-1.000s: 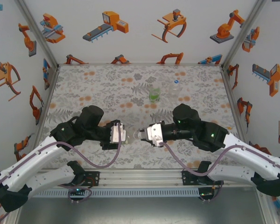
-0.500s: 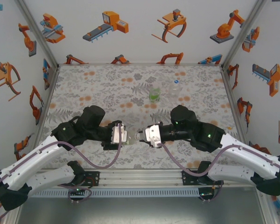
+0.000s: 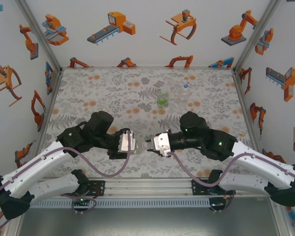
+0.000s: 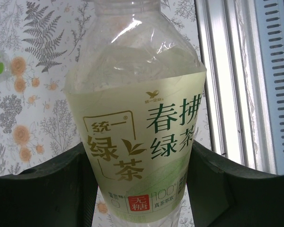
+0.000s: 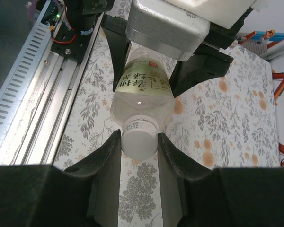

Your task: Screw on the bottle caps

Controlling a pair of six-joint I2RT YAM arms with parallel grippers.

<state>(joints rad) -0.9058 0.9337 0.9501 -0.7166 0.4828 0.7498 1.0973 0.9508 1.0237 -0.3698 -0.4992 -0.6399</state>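
Low centre of the top view, my left gripper (image 3: 130, 143) has its jaws clamped on the yellow-green bottle (image 5: 143, 90). The right gripper (image 5: 138, 144) pinches the cap (image 5: 138, 136) in its jaws at the neck. I'd rotate squarely about the neck, pressing lightly, to avoid cross-threading.

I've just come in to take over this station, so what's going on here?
The left gripper holds the pale-green-labelled bottle on its side between the two arms. The right gripper is closed on the white cap sitting on that bottle's neck; how far it is screwed on cannot be told. A bright-green-labelled bottle and a clear bottle stand upright at the far side of the table.
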